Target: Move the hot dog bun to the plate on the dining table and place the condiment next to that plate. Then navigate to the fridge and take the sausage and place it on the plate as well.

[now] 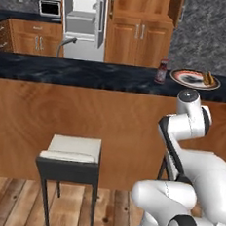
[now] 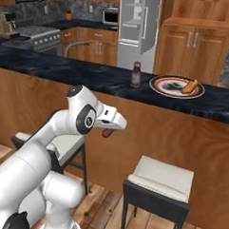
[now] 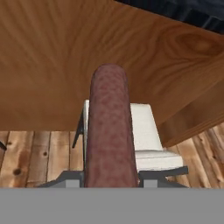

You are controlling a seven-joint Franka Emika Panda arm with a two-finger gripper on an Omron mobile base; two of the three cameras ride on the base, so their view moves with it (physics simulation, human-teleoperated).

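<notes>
In the hand view a long reddish-brown sausage (image 3: 108,127) runs straight out from between the fingertips, and my gripper (image 3: 109,181) is shut on it. From the right base view the gripper (image 2: 108,128) hangs in front of the wood side of the dining table (image 2: 66,68), below its black top, with the sausage (image 2: 107,132) poking out underneath. On the tabletop sits the plate (image 2: 158,88) with the hot dog bun (image 2: 190,86) on its right part. The dark red condiment (image 2: 136,74) stands upright just left of it. The left base view also holds the plate (image 1: 179,78), bun (image 1: 208,79) and condiment (image 1: 161,70).
The fridge (image 2: 137,27) stands open behind the table, white shelves showing, with wooden cabinets (image 2: 191,44) beside it. White-cushioned stools (image 1: 72,150) (image 2: 160,178) stand on the plank floor against the table's side, and one stool (image 3: 148,135) lies right under the hand.
</notes>
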